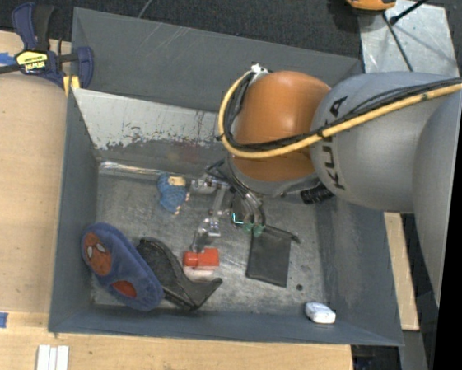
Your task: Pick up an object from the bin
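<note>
small red block (201, 259), near centre

The grey arm (385, 140) bears the black lettering KUKA

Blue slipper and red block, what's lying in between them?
In the camera view, a black floppy thing, maybe a glove, lies between the blue slipper and the red block, right up against the slipper.

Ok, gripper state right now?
Gripper: cannot be told whether open or closed; it is close by the small red block.
</note>
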Controlling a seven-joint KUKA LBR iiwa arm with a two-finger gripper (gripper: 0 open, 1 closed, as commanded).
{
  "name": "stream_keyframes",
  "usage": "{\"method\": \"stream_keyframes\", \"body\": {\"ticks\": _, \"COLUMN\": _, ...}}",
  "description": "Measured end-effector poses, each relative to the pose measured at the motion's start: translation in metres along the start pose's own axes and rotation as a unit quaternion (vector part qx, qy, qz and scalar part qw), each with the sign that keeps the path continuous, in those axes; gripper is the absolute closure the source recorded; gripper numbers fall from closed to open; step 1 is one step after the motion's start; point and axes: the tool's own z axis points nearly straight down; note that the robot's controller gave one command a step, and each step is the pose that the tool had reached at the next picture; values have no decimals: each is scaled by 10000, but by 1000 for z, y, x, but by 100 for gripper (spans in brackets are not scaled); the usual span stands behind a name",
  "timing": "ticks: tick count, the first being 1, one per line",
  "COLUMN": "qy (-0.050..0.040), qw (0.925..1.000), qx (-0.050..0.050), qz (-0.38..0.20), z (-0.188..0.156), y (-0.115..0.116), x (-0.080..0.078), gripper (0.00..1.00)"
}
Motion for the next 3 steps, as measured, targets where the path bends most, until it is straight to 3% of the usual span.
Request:
{"method": "stream_keyframes", "body": {"ticks": 1, "qy": -98, "qw": 9877, "qx": -9, "qz": -1562, "z": 77, "y": -28, "x": 31, "gripper": 0}}
{"method": "stream_keyframes", "body": {"ticks": 2, "qy": -67, "qw": 9958, "qx": -2, "qz": -912, "z": 47, "y": -32, "x": 37, "gripper": 0}}
{"method": "stream_keyframes", "body": {"ticks": 3, "qy": -62, "qw": 9993, "qx": -3, "qz": -378, "z": 40, "y": -31, "x": 37, "gripper": 0}}
